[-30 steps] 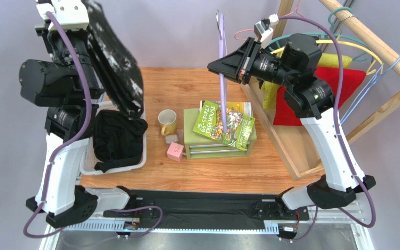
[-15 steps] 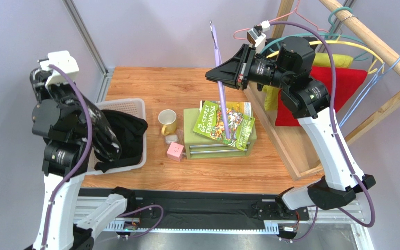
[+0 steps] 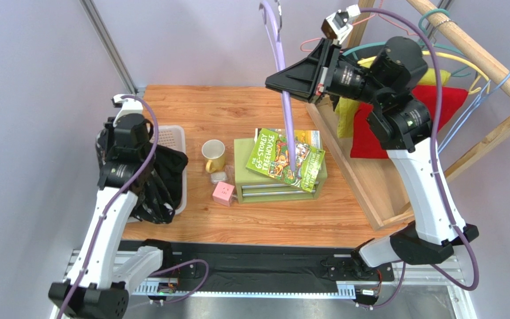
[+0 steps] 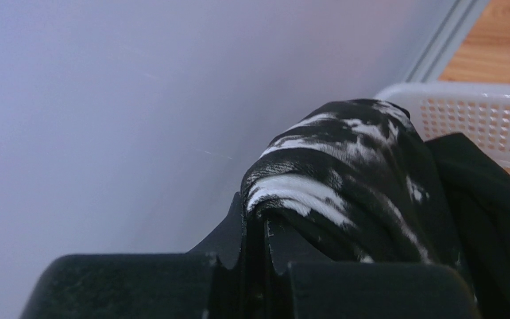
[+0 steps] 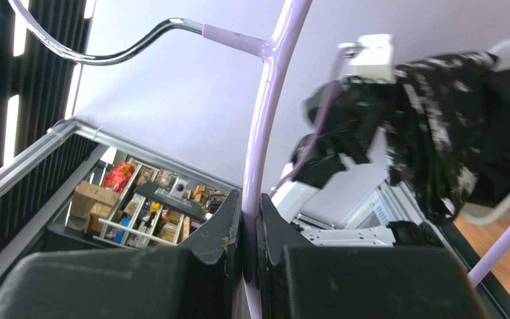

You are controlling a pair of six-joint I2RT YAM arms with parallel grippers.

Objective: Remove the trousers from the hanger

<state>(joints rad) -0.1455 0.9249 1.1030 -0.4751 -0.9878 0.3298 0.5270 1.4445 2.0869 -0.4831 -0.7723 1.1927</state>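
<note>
We are lowering the speckled trousers (image 3: 152, 193), pinched in the left tool (image 4: 257, 266), toward the basket (image 3: 171, 136) at the table's left edge, needing release, while the right tool (image 5: 250, 252) is clamping the bare hanger (image 3: 283, 100).

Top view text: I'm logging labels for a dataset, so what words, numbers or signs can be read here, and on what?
"65-STOREY TREEHOUSE": on the book atop the green box; the number is small, so uncertain.
Pink cube: marks too small to read.
Right wrist view, shelf boxes in the background: print blurred, unreadable.
</note>
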